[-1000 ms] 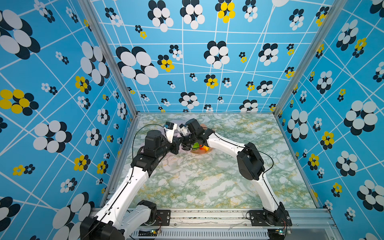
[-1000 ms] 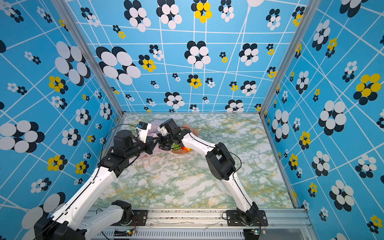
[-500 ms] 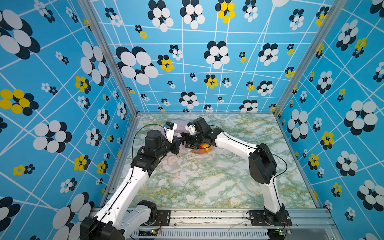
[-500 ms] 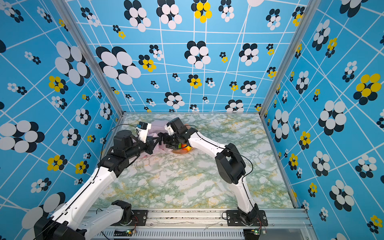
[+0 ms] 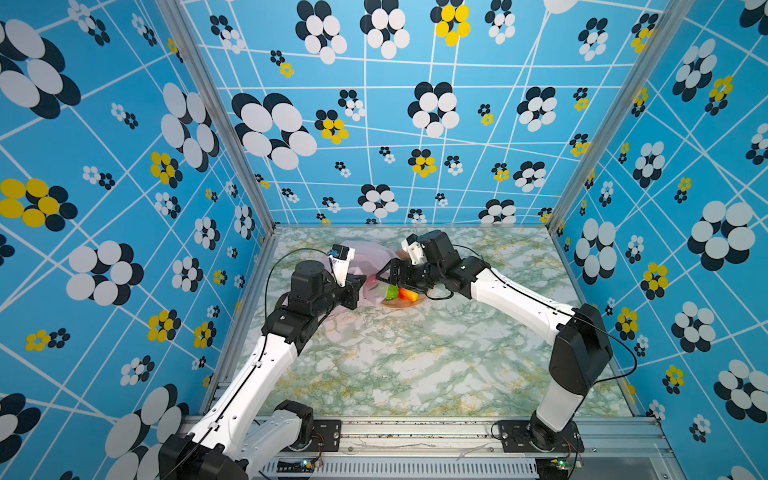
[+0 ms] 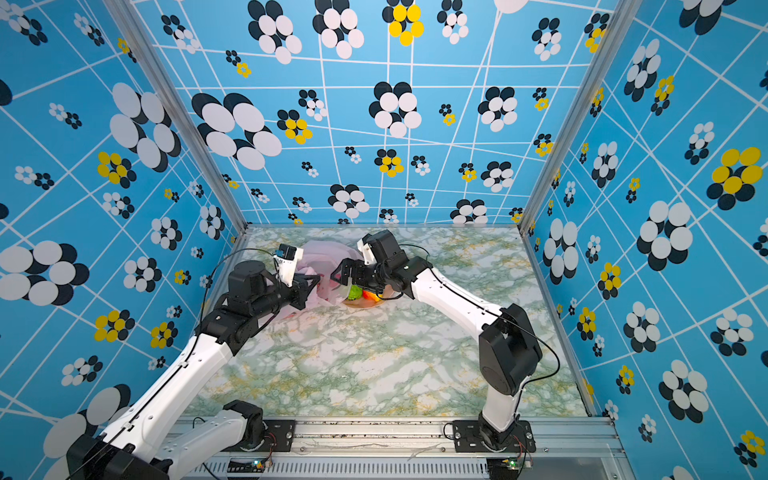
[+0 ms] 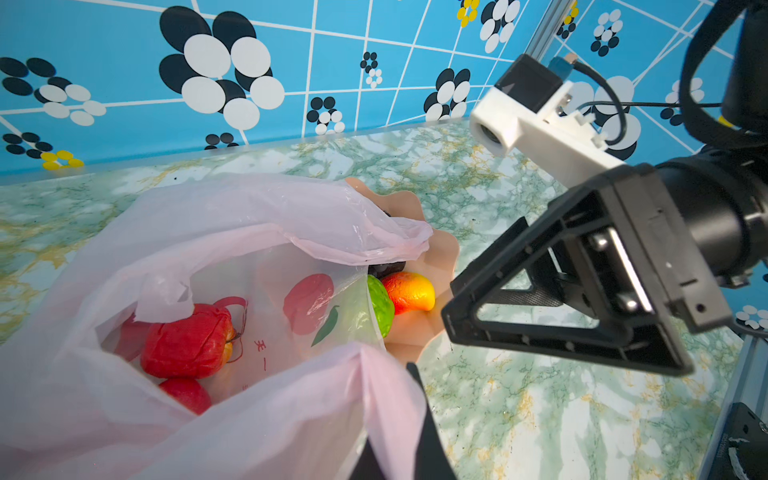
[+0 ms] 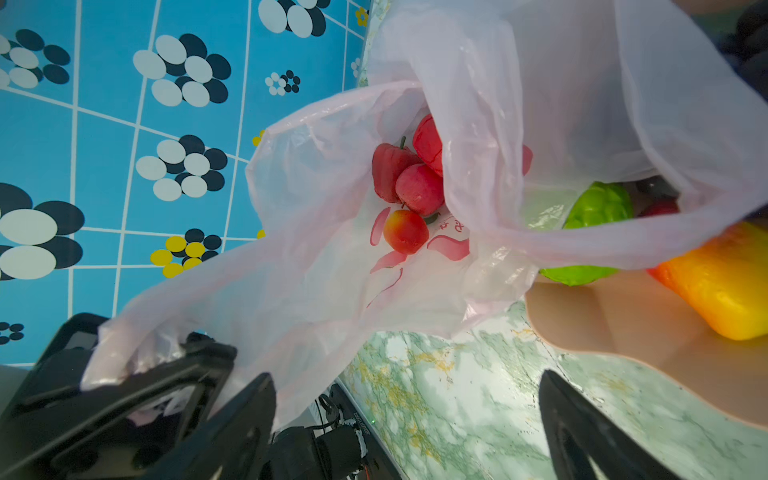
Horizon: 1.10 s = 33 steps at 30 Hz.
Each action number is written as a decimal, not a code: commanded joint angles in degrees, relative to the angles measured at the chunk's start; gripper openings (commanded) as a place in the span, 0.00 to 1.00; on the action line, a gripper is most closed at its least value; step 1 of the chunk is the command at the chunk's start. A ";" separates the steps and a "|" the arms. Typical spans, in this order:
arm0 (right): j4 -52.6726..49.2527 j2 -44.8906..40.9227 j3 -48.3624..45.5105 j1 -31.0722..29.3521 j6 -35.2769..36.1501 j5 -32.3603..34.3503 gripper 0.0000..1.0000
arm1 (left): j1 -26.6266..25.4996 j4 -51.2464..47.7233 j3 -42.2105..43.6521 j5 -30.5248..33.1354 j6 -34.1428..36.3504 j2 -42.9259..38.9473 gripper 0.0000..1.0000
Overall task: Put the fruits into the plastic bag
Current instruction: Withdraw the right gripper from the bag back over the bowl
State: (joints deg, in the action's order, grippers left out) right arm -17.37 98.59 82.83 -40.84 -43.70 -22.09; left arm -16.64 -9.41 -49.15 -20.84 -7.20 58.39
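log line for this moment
left gripper: shut on plastic bag rim | right gripper: open, empty | red fruits: in bag | bumpy green fruit, mango-like fruit: in scalloped bowl

Plastic bag [image 7: 249,216] mouth gapes wide, w/ room inside above red fruits [image 8: 409,183]. Upper flap drapes over part of bowl [image 7: 451,253]. Of 2 fruits there, mango [image 7: 409,291] is uncovered and green fruit [image 7: 380,305] sits partly behind bag edge. Left gripper [image 8: 137,374], pinching rim, holds entry open.
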 commanded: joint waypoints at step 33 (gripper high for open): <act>-9.17 -3.90 3.60 12.49 16.47 9.51 0.99 | 1.97 -1.39 1.27 9.41 2.99 -2.45 0.00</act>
State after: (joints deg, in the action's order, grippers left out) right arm -27.79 90.28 81.03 -30.46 -29.95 -8.93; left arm -16.05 -11.81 -49.04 -12.95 -4.69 58.00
